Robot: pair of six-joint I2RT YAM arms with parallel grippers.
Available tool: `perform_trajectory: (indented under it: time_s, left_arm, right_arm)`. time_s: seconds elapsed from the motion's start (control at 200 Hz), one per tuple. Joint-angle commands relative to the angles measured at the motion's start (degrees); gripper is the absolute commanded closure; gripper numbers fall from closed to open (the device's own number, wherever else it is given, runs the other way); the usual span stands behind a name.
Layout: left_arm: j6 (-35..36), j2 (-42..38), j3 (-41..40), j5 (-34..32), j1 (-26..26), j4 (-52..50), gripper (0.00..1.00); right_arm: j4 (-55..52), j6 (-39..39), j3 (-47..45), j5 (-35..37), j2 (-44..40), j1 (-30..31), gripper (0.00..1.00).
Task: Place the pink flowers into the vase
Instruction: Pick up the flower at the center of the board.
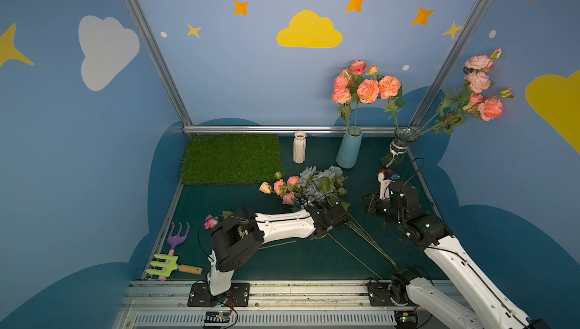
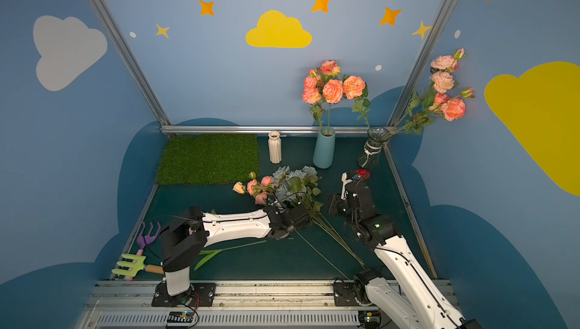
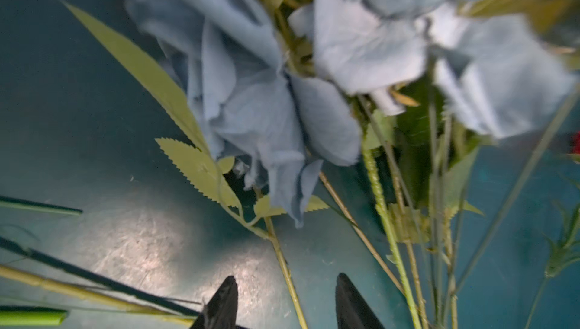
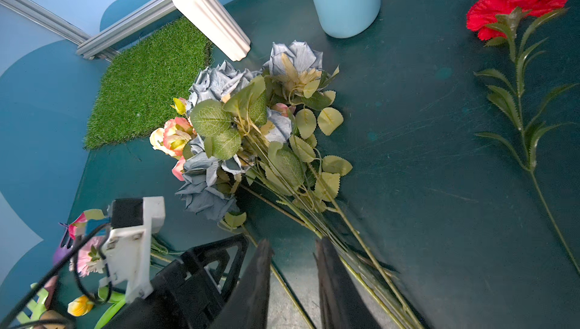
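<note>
Item one: a loose spray of pink flowers (image 1: 284,187) is lying flat on the worktop (image 1: 226,197) at mid-surface, its stems running under a heap of grey-blue roses (image 1: 323,180).

Item two: a coral-pink bunch (image 1: 367,87) is standing upright in the blue vase (image 1: 348,151) at the rear.

Item three: a second pink bunch (image 1: 483,92) is leaning out of the glass vase (image 1: 394,151) in the rear right corner.

Item four: a single pink bloom (image 1: 210,221) is lying near the worktop's left edge.

Item five: the white ribbed vase (image 1: 299,148) is standing upright just left of the blue vase.

table (image 1: 282,264): grass mat (image 1: 232,158) | white vase (image 1: 299,148) | blue vase (image 1: 349,150) | pink flowers (image 1: 278,186) | grey-blue roses (image 1: 323,175)
</note>
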Motion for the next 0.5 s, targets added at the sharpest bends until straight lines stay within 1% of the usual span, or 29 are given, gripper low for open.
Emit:
perform_trajectory:
  time_s: [0.0, 0.24, 0.325, 0.395, 0.496]
  left_arm:
    - [-0.8, 1.6, 0.3, 2.1, 0.9, -0.7, 0.51]
    - [1.1, 4.7, 2.5, 3.6, 2.6, -0.4, 0.55]
    - [1.6, 5.8, 4.0, 4.6, 3.0, -1.4, 0.59]
    - [1.8, 6.8, 5.4, 4.8, 3.1, -2.8, 0.66]
    - [2.0, 8.7, 8.2, 4.6, 3.1, -6.3, 0.68]
  right_arm:
    - [-0.8, 0.0, -0.7, 1.1, -0.8, -0.3, 0.72]
    - [-0.6, 0.3, -0.8, 0.3, -0.8, -0.3, 0.72]
    - [-0.7, 0.3, -0.9, 0.5, -1.0, -0.3, 0.72]
    - [-0.8, 0.4, -0.9, 0.6, -1.0, -0.3, 0.72]
    - [-0.9, 0.4, -0.9, 0.8, -1.3, -0.3, 0.72]
